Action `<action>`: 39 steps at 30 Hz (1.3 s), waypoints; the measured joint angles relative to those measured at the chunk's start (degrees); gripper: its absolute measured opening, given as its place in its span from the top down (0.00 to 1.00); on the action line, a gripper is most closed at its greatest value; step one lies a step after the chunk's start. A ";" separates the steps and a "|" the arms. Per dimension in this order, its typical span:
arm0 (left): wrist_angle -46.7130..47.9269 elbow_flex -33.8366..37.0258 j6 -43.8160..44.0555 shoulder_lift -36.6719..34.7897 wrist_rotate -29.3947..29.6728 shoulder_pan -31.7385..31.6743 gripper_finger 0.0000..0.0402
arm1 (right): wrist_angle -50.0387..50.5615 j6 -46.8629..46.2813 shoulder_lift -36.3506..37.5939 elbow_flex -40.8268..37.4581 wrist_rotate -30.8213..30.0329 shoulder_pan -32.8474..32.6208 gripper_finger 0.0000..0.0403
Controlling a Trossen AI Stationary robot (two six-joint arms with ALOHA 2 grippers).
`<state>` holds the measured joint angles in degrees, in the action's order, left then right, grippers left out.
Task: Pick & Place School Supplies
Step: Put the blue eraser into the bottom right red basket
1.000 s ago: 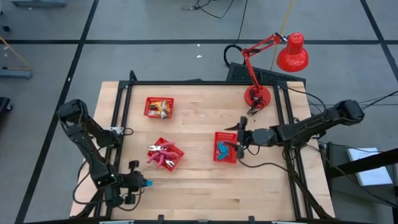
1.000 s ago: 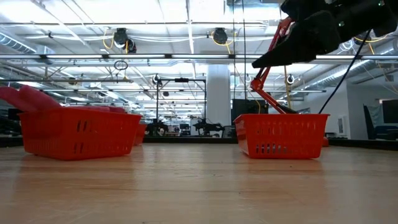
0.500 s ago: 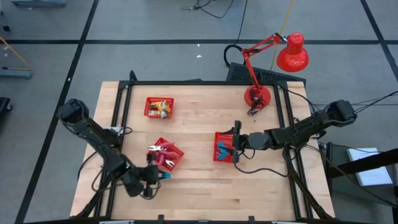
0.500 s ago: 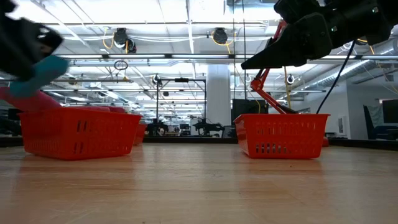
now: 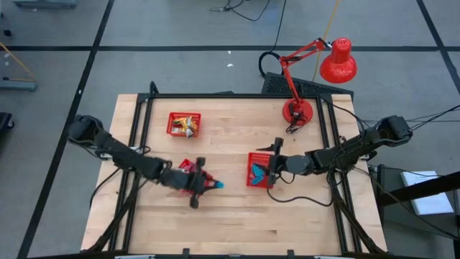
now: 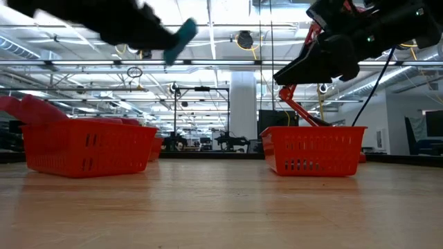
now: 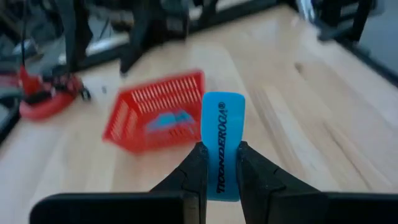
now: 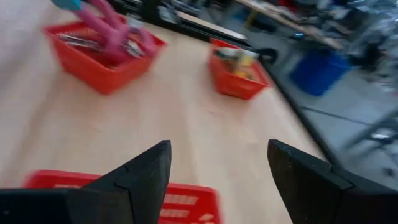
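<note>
My left gripper (image 5: pixel 207 185) is shut on a light-blue block (image 7: pixel 222 134) with dark lettering, just right of the red basket of pink-handled scissors (image 5: pixel 188 173). In the low view the block (image 6: pixel 182 37) is high above the table. My right gripper (image 8: pixel 217 180) is open and hovers over the red basket of light-blue blocks (image 5: pixel 257 173), whose rim (image 8: pixel 180 200) shows below its fingers. A third red basket (image 5: pixel 184 124) with yellow-and-silver pieces stands on the table toward the far left. My left gripper pinches the block between its two fingers (image 7: pixel 194 167), on the block's near half (image 7: pixel 220 177). The other end sticks out past the fingertips. The fingers lie roughly level, pointing toward the table's right, along the block. The block is lifted clear of the table.
A red desk lamp (image 5: pixel 336 60) stands by its base (image 5: pixel 297 111) at the table's far right corner, with cables beside it. Bare wood lies along the near edge (image 5: pixel 237 230) and between the baskets. A dark frame borders the table.
My left gripper has swung from the table's near left corner toward the right and far side, rising as it went. It now sits beside the scissors basket, with the blue block still between its fingers. The baskets have stayed put.
</note>
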<state>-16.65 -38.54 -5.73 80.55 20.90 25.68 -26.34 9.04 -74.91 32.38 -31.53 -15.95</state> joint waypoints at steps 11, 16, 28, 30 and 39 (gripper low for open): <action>-20.51 -2.24 -7.25 7.87 -26.93 -17.64 0.86 | -0.40 9.25 2.57 -0.04 -20.38 0.58 0.36; -21.30 -10.43 -8.06 17.75 -32.48 -20.00 0.86 | -1.32 11.44 7.40 -0.02 -20.85 0.98 0.36; -15.33 -28.95 -9.56 35.99 -41.32 -24.44 0.86 | 0.56 13.71 11.69 -0.02 -20.87 0.94 0.36; -13.79 -30.72 -8.56 37.88 -42.02 -25.19 0.86 | 1.20 13.34 11.70 -0.02 -20.87 0.94 0.36; -13.39 -31.93 -4.65 39.49 -43.99 -26.31 0.57 | 1.38 12.89 11.67 -0.02 -20.86 0.94 0.36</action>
<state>-30.05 -70.48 -10.37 120.04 -23.09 -0.62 -24.95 21.93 -63.24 32.36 -52.39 -15.00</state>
